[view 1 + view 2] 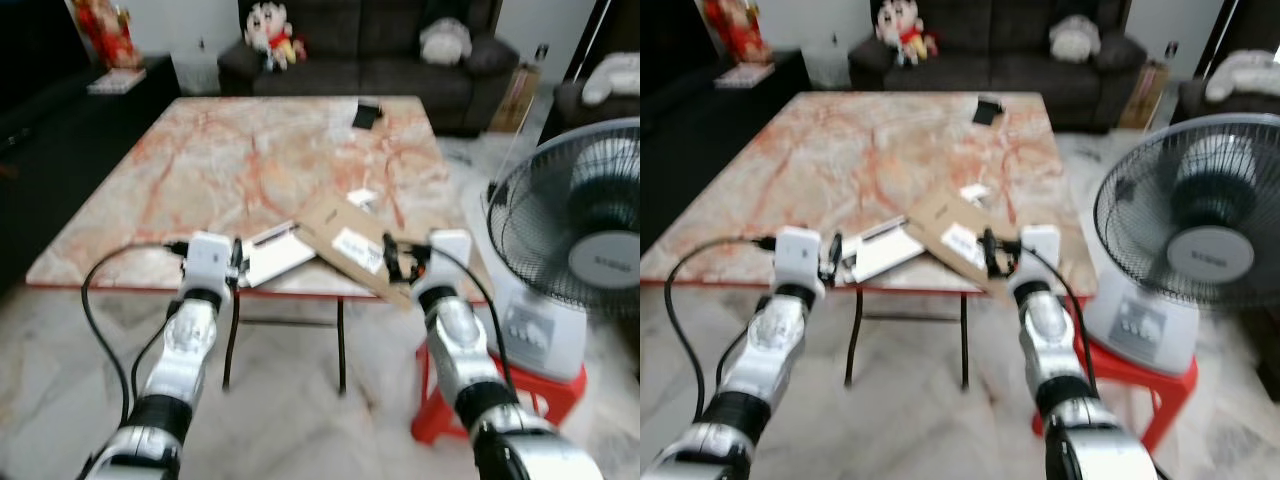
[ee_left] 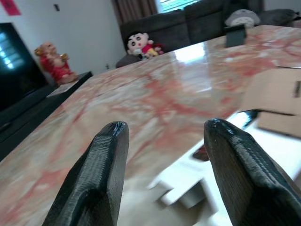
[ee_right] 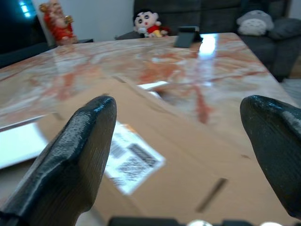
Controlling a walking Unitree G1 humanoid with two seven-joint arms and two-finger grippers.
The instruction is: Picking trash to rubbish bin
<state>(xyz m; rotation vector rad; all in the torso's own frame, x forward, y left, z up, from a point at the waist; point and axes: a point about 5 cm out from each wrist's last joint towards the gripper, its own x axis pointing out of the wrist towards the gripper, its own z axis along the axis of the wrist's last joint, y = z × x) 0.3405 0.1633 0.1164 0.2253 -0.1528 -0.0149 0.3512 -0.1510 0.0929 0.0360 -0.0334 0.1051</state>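
Because the flat brown cardboard mailer [image 1: 350, 245] at twelve o'clock looks light and bendy, the right gripper [image 3: 178, 136], fingers wide apart, should pinch its near edge; the left gripper [image 2: 164, 155] is apart too.

Our marble-patterned table [image 1: 230, 160] and what lies on it

We see a broad table top with red and cream veining, edged in red along its near side and standing on thin dark legs over a pale tiled floor [image 1: 300, 420]. At the near edge lies a flattened brown cardboard piece [image 1: 350, 245] with a white printed label, its corner hanging past the edge. Just beside it on our left lies a flat white packet [image 1: 275, 255], partly tucked under the cardboard. A small white scrap [image 1: 362, 197] sits just behind the cardboard. Well apart, near the far edge, rests a small black object [image 1: 367, 115].
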